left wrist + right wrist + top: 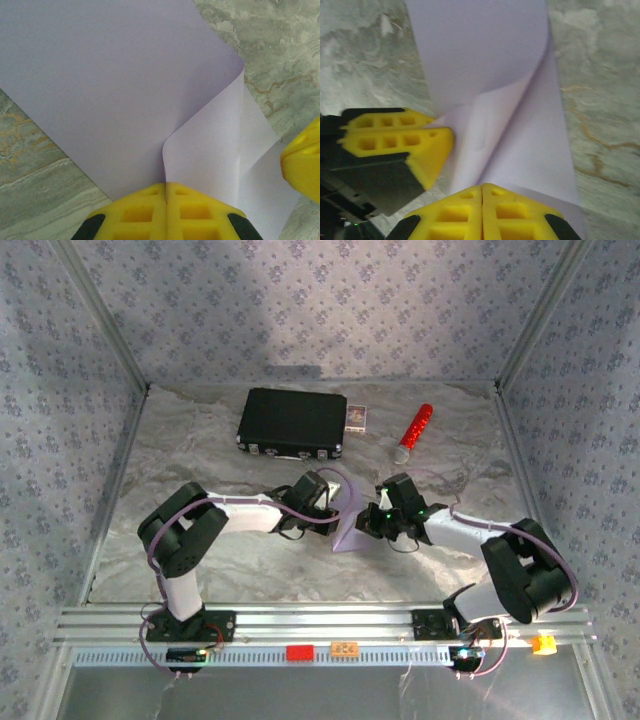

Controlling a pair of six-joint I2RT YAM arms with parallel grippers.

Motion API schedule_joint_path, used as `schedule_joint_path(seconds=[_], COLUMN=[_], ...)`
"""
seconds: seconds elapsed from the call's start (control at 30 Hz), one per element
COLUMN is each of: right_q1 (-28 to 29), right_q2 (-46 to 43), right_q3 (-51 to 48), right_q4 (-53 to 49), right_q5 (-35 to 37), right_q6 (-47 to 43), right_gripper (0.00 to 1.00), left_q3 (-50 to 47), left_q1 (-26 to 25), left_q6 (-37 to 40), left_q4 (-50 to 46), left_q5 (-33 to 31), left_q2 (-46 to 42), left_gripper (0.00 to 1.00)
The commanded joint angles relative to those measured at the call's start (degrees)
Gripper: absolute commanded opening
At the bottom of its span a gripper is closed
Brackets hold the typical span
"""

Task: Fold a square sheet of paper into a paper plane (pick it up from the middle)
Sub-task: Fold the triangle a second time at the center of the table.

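The square sheet of paper (350, 525) is pale lilac and stands bent up off the table between my two grippers in the top view. In the left wrist view the sheet (115, 85) curls over on itself, and my left gripper (166, 184) is shut on its near edge. My right gripper (482, 186) is closing on another edge of the sheet (485, 55). The two grippers sit close together: the left fingers (395, 137) show beside the right gripper, and a right finger (302, 165) shows beside the left one. The paper plane is out of view.
A black case (292, 423) lies at the back of the marbled table (200, 450). Right of it are a small card box (357, 417) and a red-and-silver cylinder (414, 432). Patterned walls close three sides. An aluminium rail (320, 625) runs along the near edge.
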Motion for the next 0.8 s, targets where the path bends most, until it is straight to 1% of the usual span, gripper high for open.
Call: schedule_joint_path(seconds=[0.0,0.17,0.37,0.57,0.67,0.77], right_q1=[-0.4,0.0,0.9,1.1,0.8,0.3], right_q2=[0.5,4.3,7.9,10.2,10.6,11.2], right_q3=[-0.4,0.9,2.2,2.1,1.1,-0.9], right_q4=[6.1,11.9,14.3,15.6,14.4,15.3], right_q5=[-2.8,-4.9,-5.7,-5.9,-4.9,-4.9], right_q6=[3.7,6.4,7.2,7.5,6.5,6.4], right_gripper=[0.08,0.05,0.04,0.04,0.03,0.04], left_q3=[-0.3,-0.7,-0.7,-0.7,-0.6,-0.6], left_q1=[0.4,0.3,0.4,0.3,0.4,0.3], left_q6=[-0.2,-0.5,-0.4,-0.4,-0.2,-0.1], left_q4=[0.5,0.8,0.6,0.3,0.0,-0.3], left_q5=[-0.1,-0.2,-0.2,-0.3,-0.4,-0.3], left_q2=[1.0,0.7,0.6,0.4,0.2,0.3], left_gripper=[0.0,0.0,0.0,0.0,0.0,0.0])
